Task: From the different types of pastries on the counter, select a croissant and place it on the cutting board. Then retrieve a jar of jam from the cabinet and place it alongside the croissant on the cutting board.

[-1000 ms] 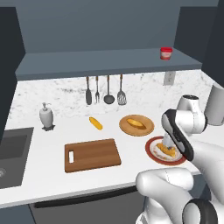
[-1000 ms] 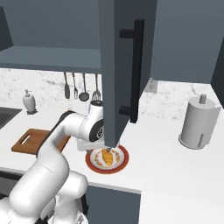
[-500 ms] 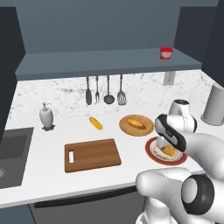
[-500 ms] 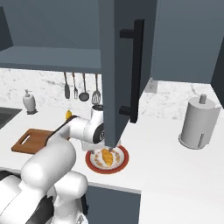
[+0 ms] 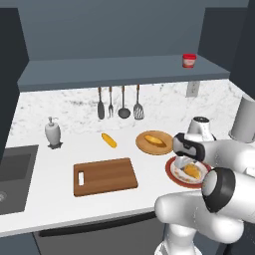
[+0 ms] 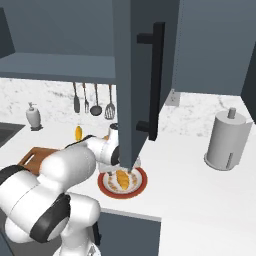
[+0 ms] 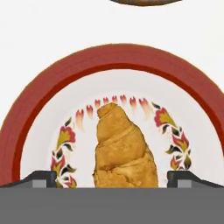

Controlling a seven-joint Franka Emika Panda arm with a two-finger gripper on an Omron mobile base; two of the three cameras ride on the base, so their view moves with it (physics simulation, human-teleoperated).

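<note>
The croissant (image 7: 122,153) lies on a red-rimmed flowered plate (image 7: 43,96), golden-brown and ridged. My gripper (image 7: 113,179) hangs open just above it, one fingertip (image 7: 41,178) on each side and neither touching. Seen from the left base, the gripper (image 5: 183,163) is over the croissant (image 5: 191,172) at the counter's (image 5: 50,199) right. The brown cutting board (image 5: 104,177) lies bare to the left. The red-lidded jar of jam (image 5: 189,60) stands on the cabinet shelf (image 5: 114,67). The croissant (image 6: 121,179) also shows below the open cabinet door (image 6: 135,75).
An oval loaf on a round wooden plate (image 5: 155,142) sits right behind the red plate. A yellow roll (image 5: 108,140), a soap dispenser (image 5: 52,132), hanging utensils (image 5: 119,102) and a sink (image 5: 10,169) lie leftward. A paper towel roll (image 6: 227,140) stands at the right.
The arm has folded lower and the hand has come down closer over the plate with the croissant. Nothing on the counter has moved.
</note>
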